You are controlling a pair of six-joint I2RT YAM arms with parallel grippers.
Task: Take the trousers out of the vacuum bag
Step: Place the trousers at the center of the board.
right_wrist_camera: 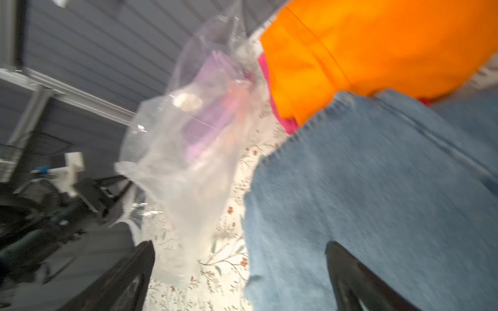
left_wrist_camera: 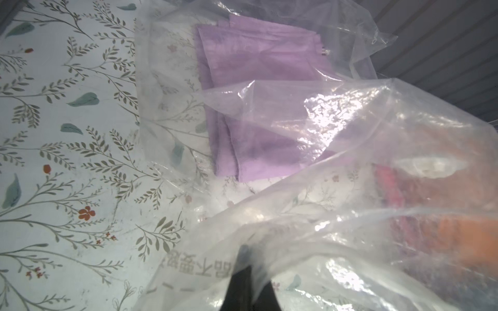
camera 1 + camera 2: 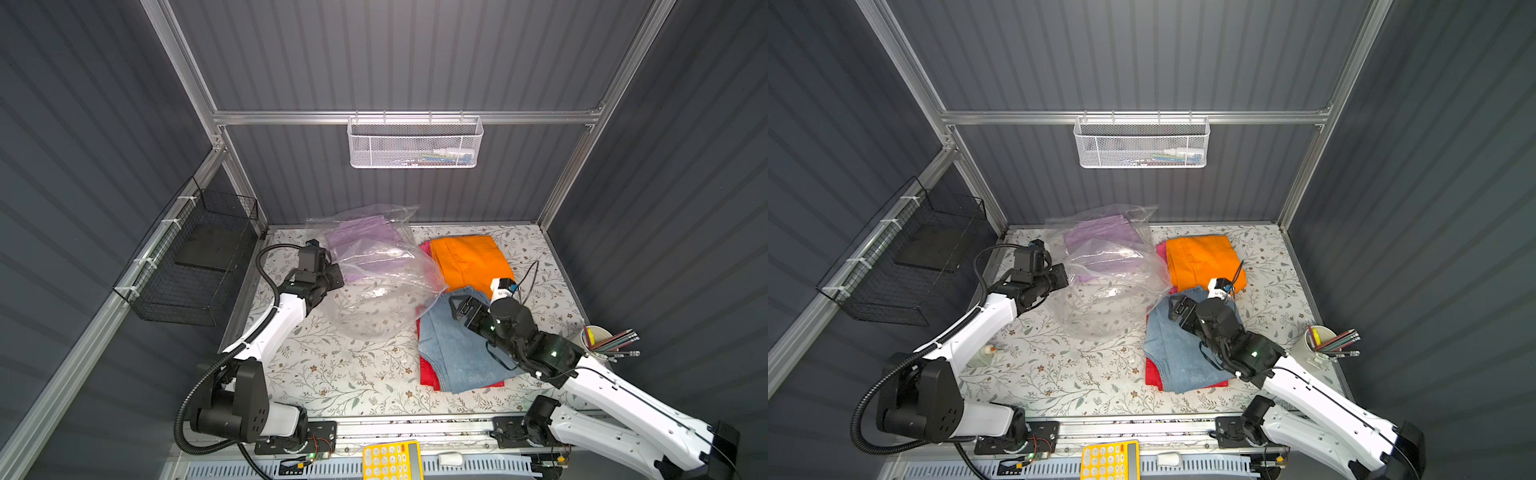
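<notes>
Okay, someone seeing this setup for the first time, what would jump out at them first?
The bright orange trousers at the back right of the table, with denim trousers just in front. Then the crumpled clear vacuum bag mid-table, lilac trousers inside it, its edge pinched by the shut left gripper; the open right gripper hangs over the denim.

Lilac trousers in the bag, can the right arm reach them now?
Probably not directly: the lilac trousers lie inside the vacuum bag, plastic between them and the open right gripper; the left gripper pinches the bag's edge.
</notes>
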